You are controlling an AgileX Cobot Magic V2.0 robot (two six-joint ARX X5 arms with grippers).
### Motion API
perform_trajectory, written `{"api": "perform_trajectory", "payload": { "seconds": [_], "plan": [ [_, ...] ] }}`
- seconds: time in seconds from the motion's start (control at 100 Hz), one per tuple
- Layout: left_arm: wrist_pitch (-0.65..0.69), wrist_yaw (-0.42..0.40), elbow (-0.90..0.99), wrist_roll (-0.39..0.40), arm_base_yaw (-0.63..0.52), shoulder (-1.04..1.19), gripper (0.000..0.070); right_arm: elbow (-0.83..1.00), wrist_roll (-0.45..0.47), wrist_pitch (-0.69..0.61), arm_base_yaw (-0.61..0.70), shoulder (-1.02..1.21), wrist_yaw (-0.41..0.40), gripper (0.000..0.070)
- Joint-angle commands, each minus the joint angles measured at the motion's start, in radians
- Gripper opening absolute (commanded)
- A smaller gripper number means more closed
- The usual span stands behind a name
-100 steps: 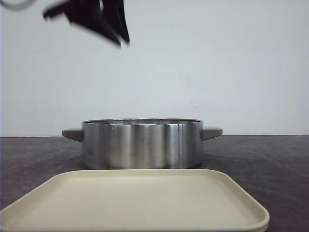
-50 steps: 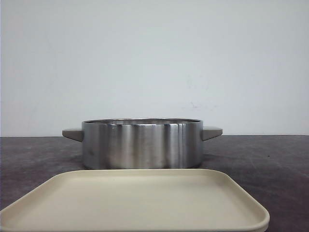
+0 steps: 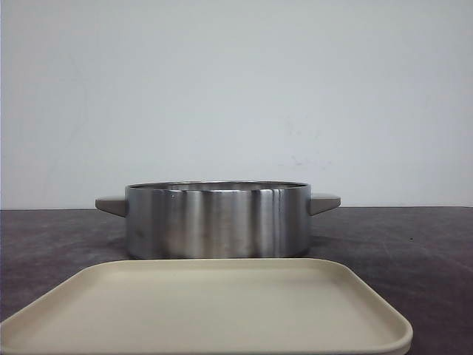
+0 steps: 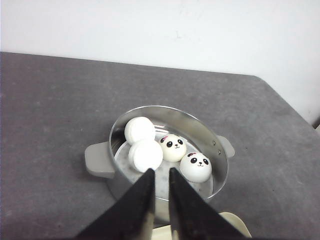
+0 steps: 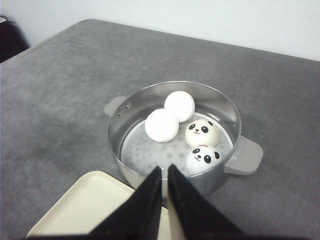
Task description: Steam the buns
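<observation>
Four buns lie inside the steel steamer pot point(image 4: 219, 145). In the left wrist view two show panda faces point(image 4: 173, 147) point(image 4: 196, 166) and two show plain white sides point(image 4: 140, 129) point(image 4: 146, 155). In the right wrist view the pot point(image 5: 126, 118) holds the same buns: two plain point(image 5: 179, 105) point(image 5: 161, 125), two with faces point(image 5: 201, 133) point(image 5: 202, 159). My left gripper point(image 4: 161, 172) and right gripper point(image 5: 164, 170) hang high above the pot's near side, both shut and empty. The front view shows only the pot's wall point(image 3: 218, 220); the buns are hidden there and no gripper is in view.
A cream tray point(image 3: 207, 310) lies in front of the pot, nothing on it; it also shows in the right wrist view point(image 5: 85, 205). The pot has two grey side handles point(image 5: 245, 155). The dark grey table point(image 5: 60, 75) stretches around, with a white wall behind.
A dark gripper that was at the top left of the front view earlier has risen out of that view. The pot and tray have not moved.
</observation>
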Motion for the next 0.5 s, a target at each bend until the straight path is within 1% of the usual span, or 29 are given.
{"api": "perform_trajectory", "payload": {
  "seconds": [0.0, 0.49],
  "plan": [
    [0.005, -0.005, 0.016, -0.001, -0.009, -0.007, 0.0000, 0.014, 0.010, 0.012, 0.010, 0.003, 0.000, 0.0013],
    [0.005, -0.005, 0.016, -0.001, -0.009, -0.023, 0.0000, 0.013, 0.010, 0.011, 0.007, -0.003, 0.002, 0.0013]
  ]
}}
